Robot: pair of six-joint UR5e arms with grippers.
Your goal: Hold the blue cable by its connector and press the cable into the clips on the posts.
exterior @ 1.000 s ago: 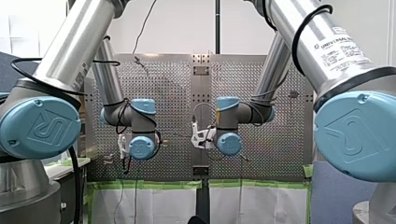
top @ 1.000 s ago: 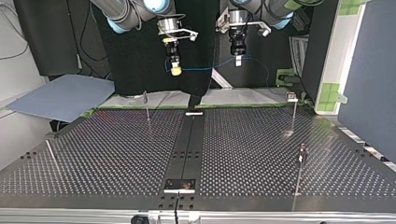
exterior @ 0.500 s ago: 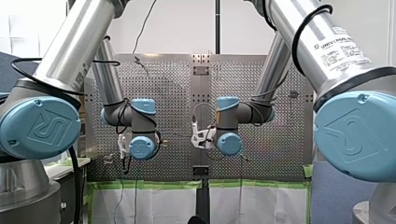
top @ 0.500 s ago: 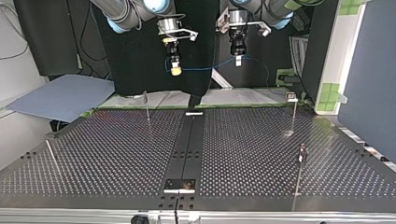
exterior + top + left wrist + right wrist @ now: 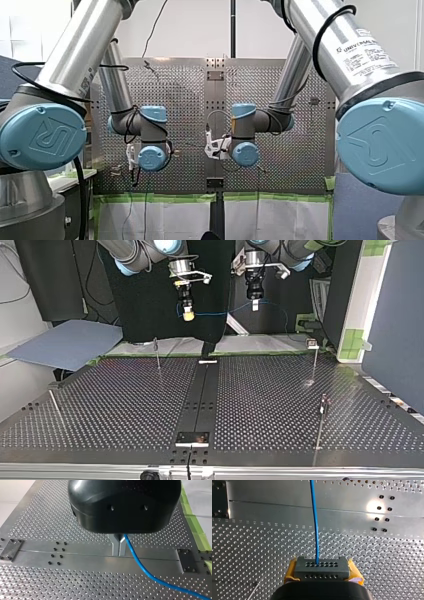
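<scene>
The thin blue cable (image 5: pixel 220 314) hangs slack between my two grippers, high above the back edge of the perforated table (image 5: pixel 125 405). My right gripper (image 5: pixel 188 315), with yellow pads (image 5: pixel 291 570), is shut on the cable's dark grey connector (image 5: pixel 321 568); the blue cable (image 5: pixel 314 517) runs straight out ahead of it. My left gripper (image 5: pixel 255 304) has its metal fingers (image 5: pixel 116 545) shut on the blue cable (image 5: pixel 142 567), which trails off to one side. Thin posts (image 5: pixel 157 356) (image 5: pixel 314 362) (image 5: pixel 320 425) with clips on top stand on the table below.
A dark centre rail (image 5: pixel 201 400) runs down the table's middle. A thin rod (image 5: pixel 56 407) leans near the top view's left edge. A blue-grey sheet (image 5: pixel 65 342) lies beyond the back left corner, and green tape (image 5: pixel 355 342) marks the right side.
</scene>
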